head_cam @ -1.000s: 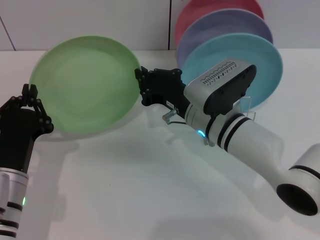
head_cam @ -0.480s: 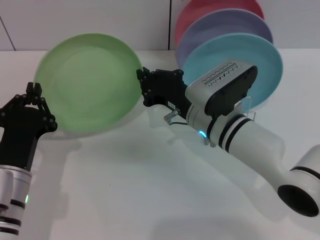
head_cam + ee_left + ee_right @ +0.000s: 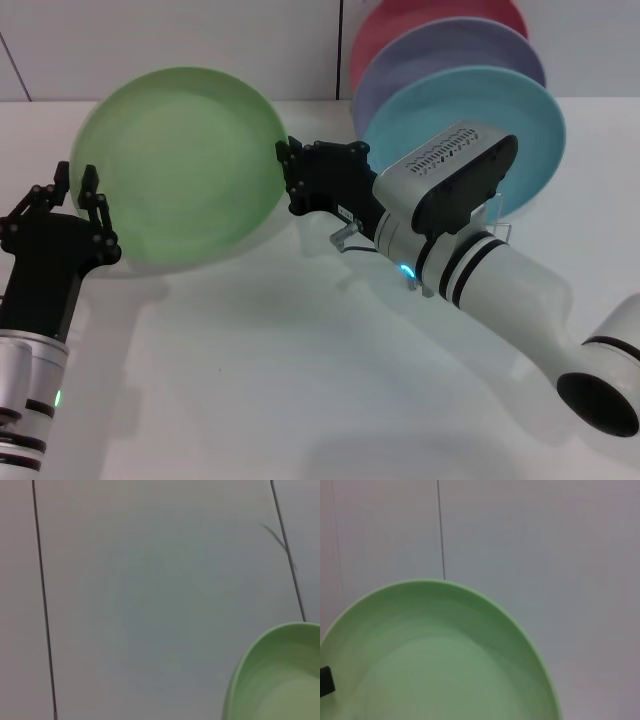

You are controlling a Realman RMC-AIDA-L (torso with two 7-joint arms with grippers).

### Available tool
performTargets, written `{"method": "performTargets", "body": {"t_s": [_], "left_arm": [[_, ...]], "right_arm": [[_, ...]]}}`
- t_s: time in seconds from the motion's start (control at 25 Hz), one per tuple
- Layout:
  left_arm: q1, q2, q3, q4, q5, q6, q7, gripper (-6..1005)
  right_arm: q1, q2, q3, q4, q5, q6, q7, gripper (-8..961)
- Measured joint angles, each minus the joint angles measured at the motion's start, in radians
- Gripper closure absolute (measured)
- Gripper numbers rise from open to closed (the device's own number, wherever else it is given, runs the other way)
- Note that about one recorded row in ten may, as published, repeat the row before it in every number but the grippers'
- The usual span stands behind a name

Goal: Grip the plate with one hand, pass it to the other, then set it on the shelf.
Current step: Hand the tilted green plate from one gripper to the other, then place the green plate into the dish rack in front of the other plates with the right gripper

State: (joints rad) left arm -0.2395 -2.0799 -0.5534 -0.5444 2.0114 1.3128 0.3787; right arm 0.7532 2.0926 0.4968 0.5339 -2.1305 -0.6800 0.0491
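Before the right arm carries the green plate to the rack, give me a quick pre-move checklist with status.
1. Right gripper on the plate rim: ok, fingers shut on its right edge.
2. Left gripper released: ok, fingers spread open at the plate's left edge.
3. Left fingers clear of the plate: cannot tell, they overlap the rim in the head view.
4. Plate off the table: ok, held tilted up, shadow below it.
5. Rack: already holds the blue plate, purple plate and red plate standing on edge.
6. Free slot for the plate: cannot tell, the right arm hides the wires.
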Motion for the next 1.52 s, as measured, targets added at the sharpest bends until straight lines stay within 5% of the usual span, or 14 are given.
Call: {"method": "performTargets", "body": {"t_s": [0.24, 0.56, 0.96, 1.16, 1.52], "left_arm": [[-0.008, 0.0, 0.001, 0.014, 0.002, 0.0, -0.037, 810], [-0.012, 0.004, -0.006, 0.03, 0.001, 0.018, -0.086, 579], [0.031, 0.012, -0.009, -0.01, -0.003, 0.144, -0.115, 577], [0.034, 0.025, -0.052, 0.02, 0.005, 0.164, -0.33, 577], [-0.027, 0.05, -0.12, 0.271, 0.007, 0.16, -0.852, 576]], "right_arm": [[0.0, 0.001, -0.007, 0.001, -0.002, -0.004, 0.0, 937], [-0.004, 0.0, -0.007, -0.006, -0.002, -0.007, -0.001, 937], [-0.022, 0.0, 0.002, -0.006, -0.002, -0.013, -0.001, 937], [-0.036, 0.0, 0.003, -0.006, -0.003, -0.047, -0.001, 938], [-0.098, 0.0, 0.004, 0.058, -0.01, -0.143, -0.089, 938]]}}
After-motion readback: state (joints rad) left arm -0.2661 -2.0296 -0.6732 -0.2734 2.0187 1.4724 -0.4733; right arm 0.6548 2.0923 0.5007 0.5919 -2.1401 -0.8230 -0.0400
